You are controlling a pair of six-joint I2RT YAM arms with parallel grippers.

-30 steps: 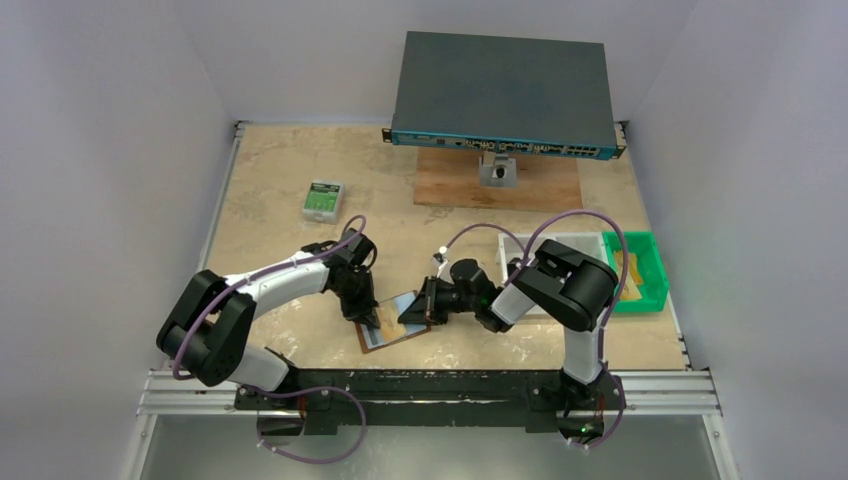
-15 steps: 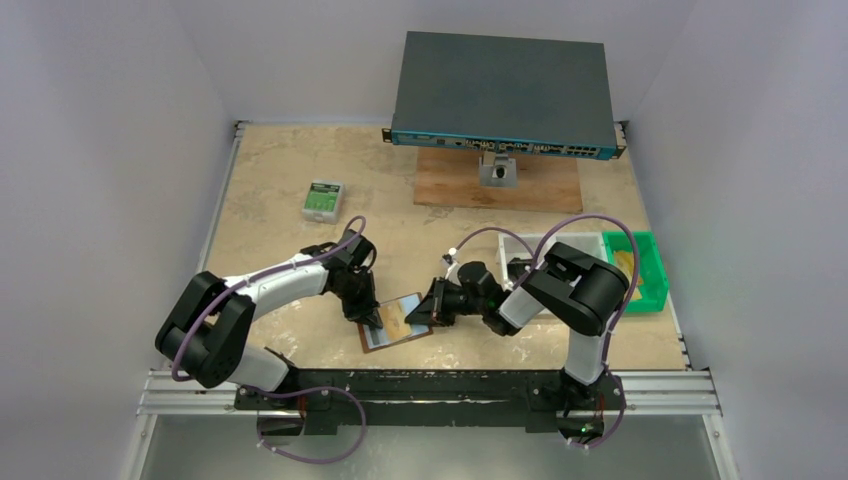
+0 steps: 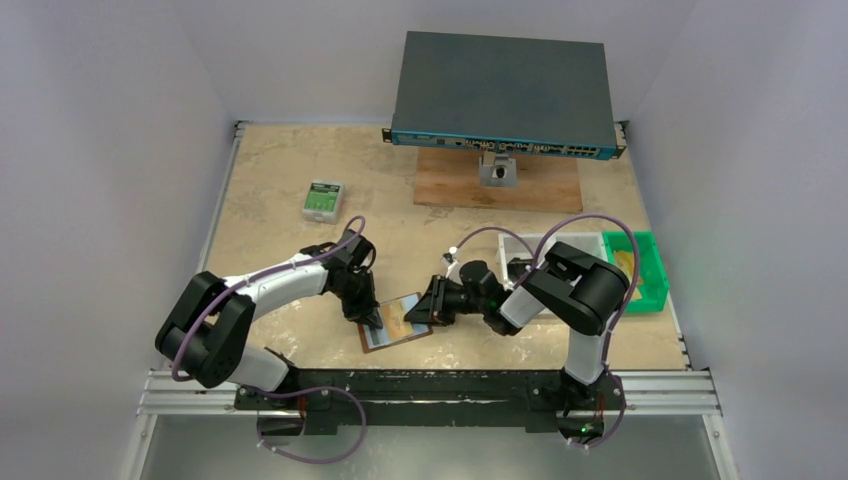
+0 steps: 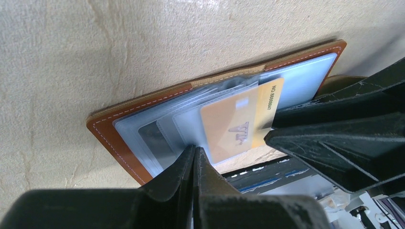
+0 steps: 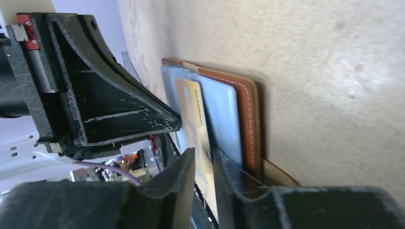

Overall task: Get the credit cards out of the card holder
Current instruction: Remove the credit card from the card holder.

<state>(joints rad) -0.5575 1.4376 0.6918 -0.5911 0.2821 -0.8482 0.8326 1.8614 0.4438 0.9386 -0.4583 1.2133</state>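
1. The card holder (image 3: 398,326) lies open on the table (image 3: 280,165), well to the near right of the green-and-white box (image 3: 323,200).
2. The left gripper (image 4: 195,153), fingers pressed together, bears on its clear sleeves.
3. The right gripper (image 5: 203,160), fingers slightly parted, straddles the gold card (image 4: 239,121).

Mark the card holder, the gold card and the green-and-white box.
card holder (image 4: 113,143): left wrist view, on the brown leather border near its left corner.
gold card (image 4: 234,119): left wrist view, on the middle of its face.
green-and-white box (image 3: 322,200): top external view, on the centre of its lid.
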